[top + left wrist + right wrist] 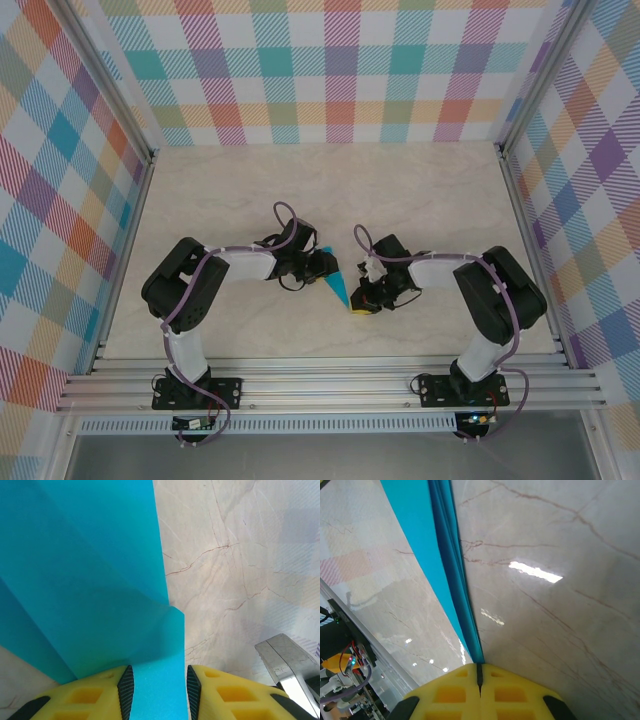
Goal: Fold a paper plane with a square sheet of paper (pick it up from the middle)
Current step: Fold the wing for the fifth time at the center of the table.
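Observation:
The square sheet of paper (338, 285) is folded into a narrow teal wedge lying on the table between my two grippers. My left gripper (325, 265) stands over its wide end. In the left wrist view the yellow fingers (159, 685) are apart, and flat teal paper (90, 580) fills the gap and runs on under the left finger. My right gripper (360, 303) is at the pointed end. Seen from the right wrist, its jaws (480, 672) are shut on the tip of the folded paper (445, 555), whose layered edge runs straight away from them.
The pale marbled table (420, 200) stretches back to checked walls. An aluminium rail (330, 380) runs along the near edge by the arm bases. A grey metal part (287, 660) shows at the lower right of the left wrist view.

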Available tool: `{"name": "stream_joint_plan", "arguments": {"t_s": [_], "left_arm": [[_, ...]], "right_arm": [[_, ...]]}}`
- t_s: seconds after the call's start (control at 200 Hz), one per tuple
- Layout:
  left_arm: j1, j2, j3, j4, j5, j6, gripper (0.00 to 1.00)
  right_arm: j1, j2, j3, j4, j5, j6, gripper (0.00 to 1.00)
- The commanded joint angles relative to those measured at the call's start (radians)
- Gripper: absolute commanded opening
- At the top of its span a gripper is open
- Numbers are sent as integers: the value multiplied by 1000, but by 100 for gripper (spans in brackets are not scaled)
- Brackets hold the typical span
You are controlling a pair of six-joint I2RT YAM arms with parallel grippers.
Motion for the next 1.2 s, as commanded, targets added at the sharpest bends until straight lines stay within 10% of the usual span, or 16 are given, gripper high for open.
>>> {"name": "stream_joint_plan", "arguments": {"t_s": [0.0,0.605,1.195], "left_arm": [[-2,43,3,-79,-24,11,37],[-2,40,2,-67,-17,6,37],[-2,14,24,-69,-1,25,40]], "right_arm": [[8,-52,4,-83,57,-2,4],[9,58,157,154,-26,157,6],[10,185,124,10,123,91,2]]}}
